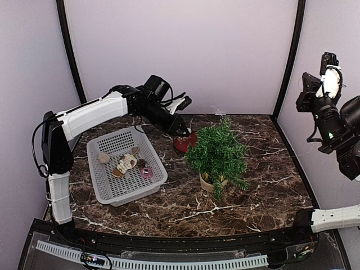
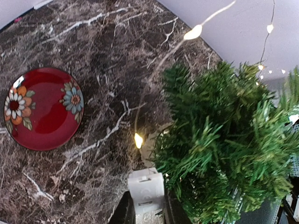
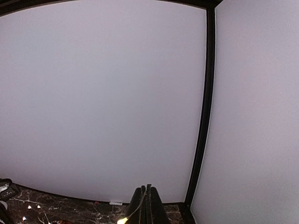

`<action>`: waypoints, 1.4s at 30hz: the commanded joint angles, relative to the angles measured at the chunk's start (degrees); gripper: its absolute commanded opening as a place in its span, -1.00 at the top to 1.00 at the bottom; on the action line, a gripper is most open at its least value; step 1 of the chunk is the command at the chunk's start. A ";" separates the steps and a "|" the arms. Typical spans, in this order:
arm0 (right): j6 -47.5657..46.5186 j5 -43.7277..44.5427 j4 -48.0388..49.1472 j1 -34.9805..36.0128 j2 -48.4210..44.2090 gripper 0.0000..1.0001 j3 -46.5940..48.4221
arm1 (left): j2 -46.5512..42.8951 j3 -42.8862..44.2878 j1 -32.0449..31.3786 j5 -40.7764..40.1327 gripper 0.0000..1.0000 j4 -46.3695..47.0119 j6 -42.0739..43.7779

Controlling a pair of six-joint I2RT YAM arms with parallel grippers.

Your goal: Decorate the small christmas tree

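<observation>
left gripper point(image 2: 146, 211) clamps battery box point(image 2: 145, 189) beside the small christmas tree point(image 1: 218, 151) | right gripper point(image 3: 146, 203) pinches light string point(image 2: 193, 32) high to its right, probably so you can drape it

The fingers point(image 2: 125, 212) pinch a white box point(image 2: 146, 191) beside the small christmas tree point(image 2: 229, 140), a lit wire point(image 2: 140, 140) arcing above.

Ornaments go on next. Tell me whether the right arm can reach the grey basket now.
Probably not. The right pincer is high at the far right, shut on the light string, and the small christmas tree stands between it and the basket.
</observation>
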 commanded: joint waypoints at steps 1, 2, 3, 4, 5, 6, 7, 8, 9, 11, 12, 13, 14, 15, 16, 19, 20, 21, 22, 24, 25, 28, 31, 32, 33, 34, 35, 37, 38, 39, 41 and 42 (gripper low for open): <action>5.72 1.80 -4.77 -0.36 -2.72 1.00 -0.59 | -3.84 -5.67 -1.08 -0.76 0.87 -4.14 1.33; 6.26 1.78 -5.43 -0.36 -3.18 1.00 -0.59 | -4.52 -6.86 -1.30 -0.67 0.88 -3.62 1.24; 6.91 1.62 -6.15 -0.31 -3.59 1.00 -0.49 | -6.20 -9.38 -1.46 -0.78 0.88 -3.11 1.04; 7.68 1.19 -7.07 -0.31 -3.97 1.00 -0.37 | -7.02 -11.74 -1.58 -0.81 0.88 -2.31 0.51; 8.23 0.75 -7.75 -0.29 -4.26 1.00 -0.24 | -8.76 -12.97 -1.60 -0.58 0.88 -1.88 0.15; 8.88 0.24 -8.51 -0.34 -4.43 1.00 -0.12 | -9.62 -15.15 -1.68 -0.15 0.88 -1.21 -0.55; 9.52 -0.45 -9.60 -0.35 -4.48 1.00 0.06 | -11.05 -16.04 -1.73 -0.03 0.89 -0.98 -0.91; 10.15 -0.87 -10.42 -0.34 -4.37 1.00 0.18 | -11.78 -17.67 -1.93 -0.05 0.89 -0.75 -1.40; 10.84 -1.40 -11.28 -0.33 -4.20 1.00 0.27 | -12.98 -18.40 -2.04 -0.12 0.88 -0.62 -1.60; 12.42 -2.62 -13.28 -0.34 -3.71 1.00 0.45 | -14.12 -20.26 -2.44 -0.08 0.88 -0.58 -2.39; 13.24 -3.35 -14.15 -0.30 -3.54 1.00 0.49 | -14.41 -21.34 -2.76 0.18 0.88 -0.47 -2.54; 13.88 -4.16 -14.74 -0.33 -3.45 1.00 0.44 | -14.62 -21.82 -2.94 0.26 0.88 -0.48 -2.67; 14.53 -4.91 -15.13 -0.29 -3.37 1.00 0.40 | -14.66 -22.54 -3.42 0.17 0.88 -0.60 -2.67; 15.42 -5.44 -15.75 -0.30 -3.31 1.00 0.45 | -14.69 -22.99 -3.61 0.09 0.88 -0.50 -2.74; 15.66 -5.84 -16.02 -0.27 -3.19 1.00 0.41 | -14.78 -23.87 -3.83 -0.18 0.89 -0.21 -2.84; 15.42 -6.05 -15.34 -0.32 -2.90 1.00 0.01 | -15.49 -24.84 -3.90 -1.17 0.89 2.44 -3.73; 14.59 -6.03 -14.14 -0.30 -2.91 1.00 -0.05 | -15.82 -24.62 -3.90 -1.47 0.90 2.95 -3.87; 13.50 -5.94 -12.66 -0.40 -2.84 1.00 -0.08 | -15.74 -23.31 -3.90 -1.99 0.89 3.23 -3.92; 12.02 -5.65 -10.57 -0.32 -2.76 1.00 0.01 | -15.33 -22.27 -3.90 -2.32 0.89 3.04 -3.83; 9.33 -5.29 -6.85 -0.31 -2.34 1.00 0.74 | -13.64 -17.62 -3.90 -3.39 0.90 1.25 -2.85; 7.93 -5.20 -4.57 -0.31 -2.23 1.00 1.00 | -12.94 -13.74 -3.90 -4.43 0.89 -0.25 -2.04; 2.89 -4.46 2.29 -0.35 -1.46 1.00 0.61 | -8.36 -5.57 -3.55 -5.87 0.89 -3.17 -0.81; -3.64 -2.14 8.99 -0.36 0.42 1.00 -0.98 | -3.35 4.67 -1.93 -6.30 0.89 -7.23 -0.41; -5.47 -1.51 10.73 -0.42 1.23 1.00 -1.51 | -1.11 6.22 -1.51 -6.05 0.89 -7.64 -0.45; -7.26 -0.78 12.70 -0.44 1.64 1.00 -2.15 | -0.21 8.85 -0.66 -5.67 0.90 -8.17 -0.65; -8.69 -0.22 14.53 -0.51 1.96 1.00 -2.77 | 1.38 9.94 -0.17 -5.38 0.90 -8.33 -0.70; -9.86 0.12 16.18 -0.60 2.07 1.00 -3.41 | 2.05 11.63 0.72 -4.53 0.90 -8.36 -0.73; -12.21 0.80 19.51 -0.88 2.17 1.00 -4.45 | 4.22 13.14 2.11 -3.36 0.90 -7.95 -0.93; -13.48 1.27 21.01 -1.19 2.33 1.00 -4.85 | 4.74 13.53 2.49 -2.87 0.89 -7.82 -1.01; -14.96 1.74 22.37 -1.92 2.54 1.00 -5.24 | 5.85 14.24 3.26 -2.08 0.89 -7.75 -1.06; -15.49 1.89 22.70 -3.44 3.15 1.00 -5.98 | 7.35 14.94 3.97 -0.96 0.90 -7.67 -1.09; -14.65 1.33 21.90 -4.04 3.42 1.00 -6.63 | 7.84 14.99 4.18 -0.29 0.90 -7.41 -1.03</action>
